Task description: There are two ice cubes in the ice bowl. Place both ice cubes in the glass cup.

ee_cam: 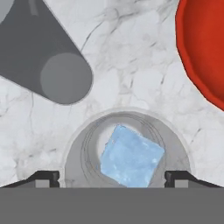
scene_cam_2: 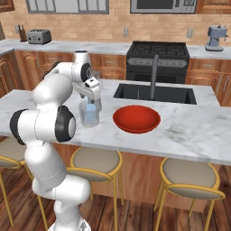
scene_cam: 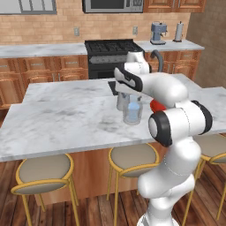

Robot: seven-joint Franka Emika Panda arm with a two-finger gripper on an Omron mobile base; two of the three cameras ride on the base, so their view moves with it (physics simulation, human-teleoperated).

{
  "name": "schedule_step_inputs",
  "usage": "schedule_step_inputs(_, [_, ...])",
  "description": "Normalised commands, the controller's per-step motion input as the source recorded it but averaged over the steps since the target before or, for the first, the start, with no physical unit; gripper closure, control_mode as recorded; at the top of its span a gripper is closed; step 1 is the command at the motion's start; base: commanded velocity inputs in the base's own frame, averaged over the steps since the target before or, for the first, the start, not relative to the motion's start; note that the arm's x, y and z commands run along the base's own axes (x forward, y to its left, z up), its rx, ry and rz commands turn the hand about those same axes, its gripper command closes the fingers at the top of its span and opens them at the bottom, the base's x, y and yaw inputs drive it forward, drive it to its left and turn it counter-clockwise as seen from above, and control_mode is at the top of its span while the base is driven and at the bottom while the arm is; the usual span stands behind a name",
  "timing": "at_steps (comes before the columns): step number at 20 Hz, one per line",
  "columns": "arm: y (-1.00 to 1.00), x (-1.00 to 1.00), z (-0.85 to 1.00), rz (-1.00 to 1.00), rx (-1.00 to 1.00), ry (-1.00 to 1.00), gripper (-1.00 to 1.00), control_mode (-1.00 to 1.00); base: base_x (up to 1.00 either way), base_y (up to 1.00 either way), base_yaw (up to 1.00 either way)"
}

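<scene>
The glass cup [scene_cam_2: 89, 115] stands on the marble island, left of the red ice bowl [scene_cam_2: 136, 118]. My gripper [scene_cam_2: 93, 98] hangs right over the cup's mouth, open, with its fingertips [ee_cam: 47, 177] spread narrower than the cup and nothing between them. In the hand view a pale blue ice cube [ee_cam: 131, 158] lies inside the glass cup [ee_cam: 81, 146]; I cannot tell whether a second cube sits under it. The ice bowl [ee_cam: 202, 52] shows no cube on its visible inside. In the left base view the cup [scene_cam: 132, 114] holds blue ice [scene_cam: 133, 107] below my gripper [scene_cam: 128, 93].
A taller grey capped cylinder [ee_cam: 49, 57] stands just beyond the cup, also seen as the cylinder [scene_cam: 119, 102] behind it. The sink [scene_cam_2: 155, 93] with its dark faucet [scene_cam_2: 154, 74] lies behind the bowl. Stools [scene_cam_2: 96, 164] line the island's near edge.
</scene>
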Motion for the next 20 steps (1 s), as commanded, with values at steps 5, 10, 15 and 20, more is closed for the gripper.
schedule_step_inputs(5, [0.00,-0.31,0.49,0.00,0.00,-0.17,-1.00,-1.00,0.00,0.00,0.00])
schedule_step_inputs(10, [0.06,-0.85,0.49,0.00,0.00,-0.20,-1.00,-1.00,0.00,0.00,0.00])
schedule_step_inputs(15, [0.01,-1.00,0.01,0.03,0.00,-0.13,-1.00,-1.00,0.00,0.00,0.00])
schedule_step_inputs(20, [0.00,-1.00,-0.13,0.02,0.00,-0.03,-1.00,-1.00,0.00,0.00,0.00])
